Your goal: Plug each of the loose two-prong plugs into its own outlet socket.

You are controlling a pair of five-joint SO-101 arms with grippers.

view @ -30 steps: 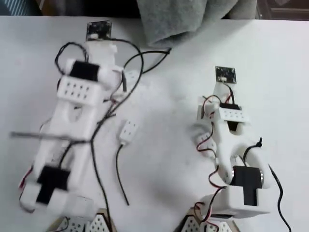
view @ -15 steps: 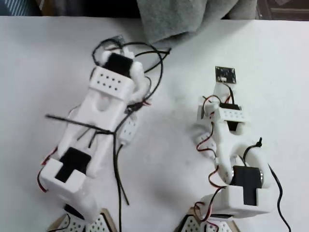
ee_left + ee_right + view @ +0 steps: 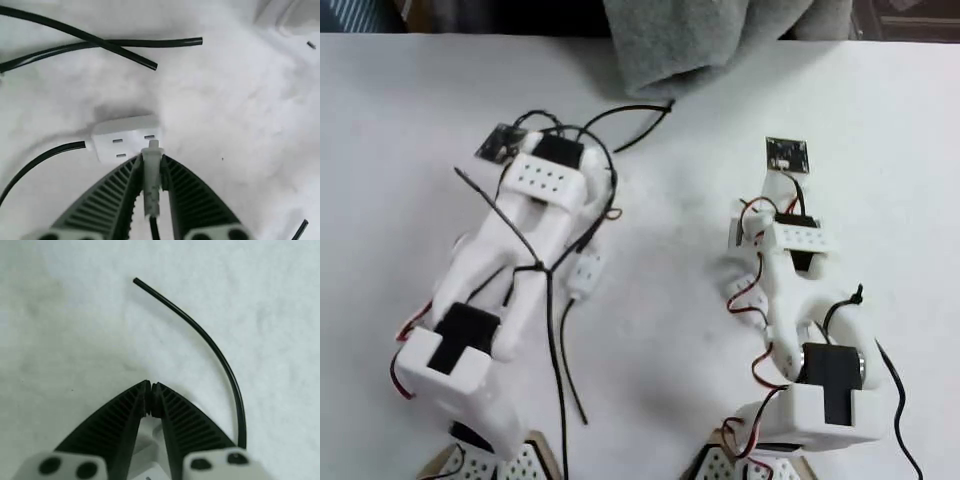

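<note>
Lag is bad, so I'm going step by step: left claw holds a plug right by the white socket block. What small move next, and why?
Probably ease the left claw slightly forward, pressing the plug into the outlet socket. The claw is shut on the plug, whose tip sits at the block's slotted face by one slot, seemingly not yet seated.
</note>
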